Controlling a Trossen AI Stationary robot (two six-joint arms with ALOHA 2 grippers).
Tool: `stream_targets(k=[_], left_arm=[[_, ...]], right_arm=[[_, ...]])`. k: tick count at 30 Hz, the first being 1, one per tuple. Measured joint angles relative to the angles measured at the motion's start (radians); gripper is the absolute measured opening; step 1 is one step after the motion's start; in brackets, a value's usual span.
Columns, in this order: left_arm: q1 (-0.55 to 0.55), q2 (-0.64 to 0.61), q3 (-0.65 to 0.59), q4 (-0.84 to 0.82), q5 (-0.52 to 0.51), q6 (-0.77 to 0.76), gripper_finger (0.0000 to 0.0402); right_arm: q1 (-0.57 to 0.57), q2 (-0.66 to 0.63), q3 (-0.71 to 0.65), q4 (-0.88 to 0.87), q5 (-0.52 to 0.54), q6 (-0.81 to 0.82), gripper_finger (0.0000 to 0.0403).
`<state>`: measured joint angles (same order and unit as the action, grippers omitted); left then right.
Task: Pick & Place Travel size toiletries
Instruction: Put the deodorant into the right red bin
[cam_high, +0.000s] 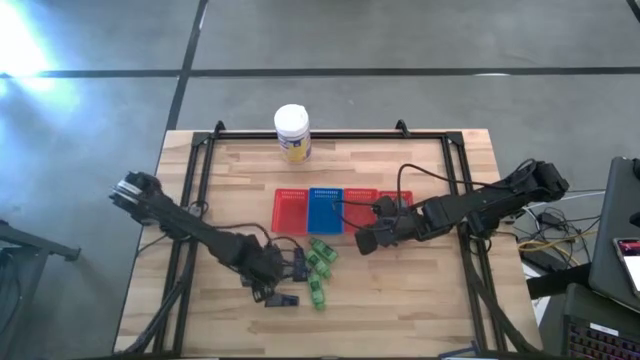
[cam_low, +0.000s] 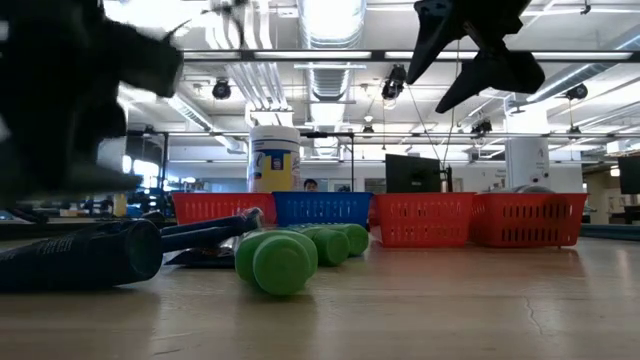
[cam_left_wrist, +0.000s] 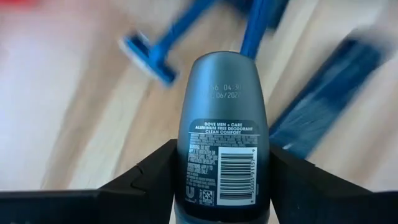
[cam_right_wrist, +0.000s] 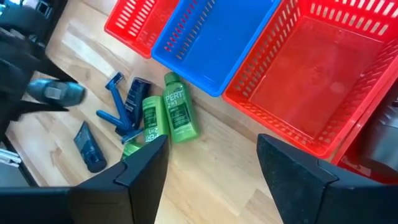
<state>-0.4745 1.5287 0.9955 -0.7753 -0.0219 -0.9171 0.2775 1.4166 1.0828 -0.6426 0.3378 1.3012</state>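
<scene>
The left gripper (cam_left_wrist: 224, 186) is clamped on a grey deodorant stick (cam_left_wrist: 224, 134) — a smooth, round-topped plastic body with a printed label and barcode — and holds it clear of the counter (cam_high: 420, 300), above the pile of toiletries near the counter's front middle; the right gripper (cam_right_wrist: 211, 168) hangs with its jaws spread and nothing between them, above the counter just in front of the baskets.

As for progress, the task looks barely begun; the blue basket (cam_right_wrist: 217, 37) and the red basket (cam_right_wrist: 311, 68) beside it both show bare mesh floors in the right wrist view, and a grey item lies in the rightmost red basket. The deodorant in the left gripper seems to be the only other item off the wood; everything else waits to be moved.

What waits is a mixed lot: green bottles (cam_right_wrist: 171, 115), glossy and cylindrical with flat caps, lying on their sides close together just in front of the blue basket; blue razors (cam_right_wrist: 118, 112), thin and hard with long handles, lying crossed beside them; a dark navy tube (cam_right_wrist: 90, 146), flattened and soft-looking, a little apart. The baskets are stiff plastic lattice, rectangular and shallow — the counter is pale planked wood, matte. A large white jar (cam_high: 292, 132) stands at the far edge, well apart from it all.
</scene>
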Motion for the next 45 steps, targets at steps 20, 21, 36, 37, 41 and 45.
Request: stream_targets(k=[20,21,36,37,41,45], left_arm=[[0.301,-0.491,-0.140,0.873,-0.259,0.214,0.0206],[0.342,-0.483,-0.153,0.913,-0.191,0.216,0.0206],[0.655,-0.270,-0.183,1.515,0.409,0.167,0.0206],[0.656,-0.256,-0.175,1.539,0.416,0.155,0.0206],[0.656,-0.205,-0.145,1.540,0.399,0.149,0.0206],[0.667,-0.185,-0.124,1.545,0.355,0.166,0.0206]], right_arm=[[0.007,0.000,0.000,0.440,0.030,-0.362,0.0266],[0.006,0.000,0.001,0.488,0.042,-0.398,0.0265],[-0.110,-0.002,0.042,0.551,0.121,-0.432,0.0286],[-0.130,-0.002,0.050,0.555,0.072,-0.446,0.0290],[-0.174,-0.003,0.075,0.548,-0.062,-0.527,0.0304],[-0.175,-0.009,0.091,0.517,-0.072,-0.576,0.0316]])
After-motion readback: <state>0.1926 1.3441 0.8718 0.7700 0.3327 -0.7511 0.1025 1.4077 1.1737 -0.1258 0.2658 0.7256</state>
